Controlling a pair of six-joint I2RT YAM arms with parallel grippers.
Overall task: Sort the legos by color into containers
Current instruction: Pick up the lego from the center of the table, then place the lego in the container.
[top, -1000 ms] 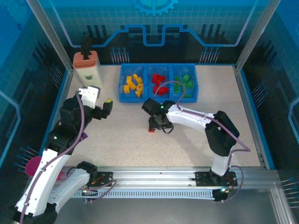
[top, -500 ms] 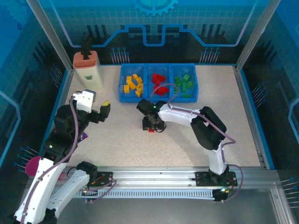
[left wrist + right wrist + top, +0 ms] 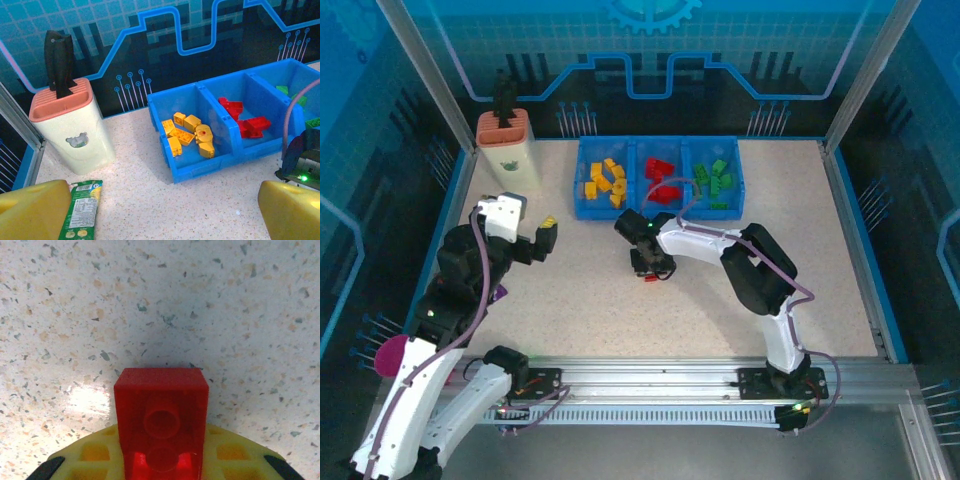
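The right end effector (image 3: 648, 270) clamps the red lego (image 3: 161, 410) near the blue tray (image 3: 658, 212); light, rigid and slick, it likely wants a flat-sided pinch; the left end effector (image 3: 544, 236) gapes empty.

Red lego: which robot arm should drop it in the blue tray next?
The right one. The right gripper is shut on the red lego, close to the middle compartment of the blue tray, where red bricks lie. The left gripper is open, holding nothing, farther left.

A blue three-compartment tray (image 3: 610, 213) holds yellow bricks (image 3: 603, 181) on the left, red bricks (image 3: 660, 180) in the middle and green bricks (image 3: 717, 180) on the right. One red brick (image 3: 161, 415) sits pinched in the right gripper (image 3: 648, 271), near the tray.
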